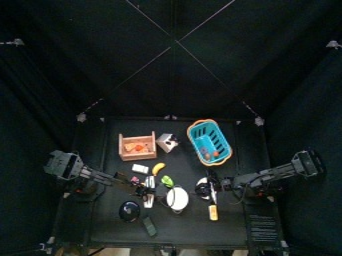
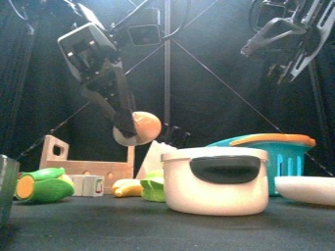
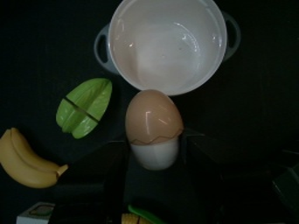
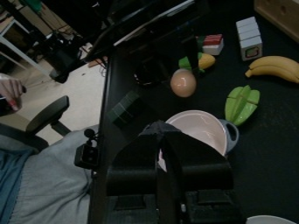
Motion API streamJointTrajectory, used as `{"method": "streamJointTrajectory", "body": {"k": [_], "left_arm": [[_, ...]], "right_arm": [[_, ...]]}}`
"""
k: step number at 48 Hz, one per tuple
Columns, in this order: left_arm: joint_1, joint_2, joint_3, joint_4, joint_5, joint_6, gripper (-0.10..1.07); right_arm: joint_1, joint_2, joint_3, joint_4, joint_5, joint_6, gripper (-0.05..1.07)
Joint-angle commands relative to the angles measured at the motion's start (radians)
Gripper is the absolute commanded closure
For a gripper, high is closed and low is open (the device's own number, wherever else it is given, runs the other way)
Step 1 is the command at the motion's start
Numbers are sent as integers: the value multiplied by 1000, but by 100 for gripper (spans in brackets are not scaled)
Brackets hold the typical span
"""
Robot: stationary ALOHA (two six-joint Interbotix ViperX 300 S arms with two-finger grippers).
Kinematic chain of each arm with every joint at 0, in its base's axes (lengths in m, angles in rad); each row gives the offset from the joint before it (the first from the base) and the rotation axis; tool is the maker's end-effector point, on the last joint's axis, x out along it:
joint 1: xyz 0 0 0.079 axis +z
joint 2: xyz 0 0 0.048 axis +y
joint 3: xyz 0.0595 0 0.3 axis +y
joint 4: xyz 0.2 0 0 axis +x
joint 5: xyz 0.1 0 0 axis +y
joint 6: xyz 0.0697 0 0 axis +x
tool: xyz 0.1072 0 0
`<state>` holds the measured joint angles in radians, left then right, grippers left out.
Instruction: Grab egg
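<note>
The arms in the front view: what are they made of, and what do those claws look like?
Both are black. The left arm is built of blocky, glossy segments with a boxy housing on top. The right arm shows dark struts and cables. The right claw has broad, matte black jaws.

Pot [image 2: 216, 180] sits just right of the egg [image 2: 144, 125]; basket [image 2: 269, 153] crowds 3 o'clock, 9 o'clock probably open.

My left wrist camera shows a tan egg [image 3: 153, 117] held between the left gripper's [image 3: 155, 149] jaws, seated in a white cup-like piece. Past it lies a white pot [image 3: 170, 44], empty inside. A green halved vegetable [image 3: 84, 107] and a yellow banana [image 3: 28, 161] lie apart on the black table [image 3: 263, 105].
</note>
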<state>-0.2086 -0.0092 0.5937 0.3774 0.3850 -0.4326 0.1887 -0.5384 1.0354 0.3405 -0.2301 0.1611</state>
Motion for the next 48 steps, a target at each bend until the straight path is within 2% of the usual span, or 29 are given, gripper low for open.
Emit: {"method": "streamJointTrajectory", "body": {"k": [1, 38, 48], "left_arm": [[6, -29, -2, 2, -17, -2, 31], [41, -29, 14, 5, -35, 0, 31], [46, -31, 14, 6, -54, 0, 31]], "right_arm": [[-12, -8, -12, -2, 0, 0, 103], [-51, -2, 9, -28, 9, 2, 103], [-58, 3, 2, 17, 15, 29, 103]]}}
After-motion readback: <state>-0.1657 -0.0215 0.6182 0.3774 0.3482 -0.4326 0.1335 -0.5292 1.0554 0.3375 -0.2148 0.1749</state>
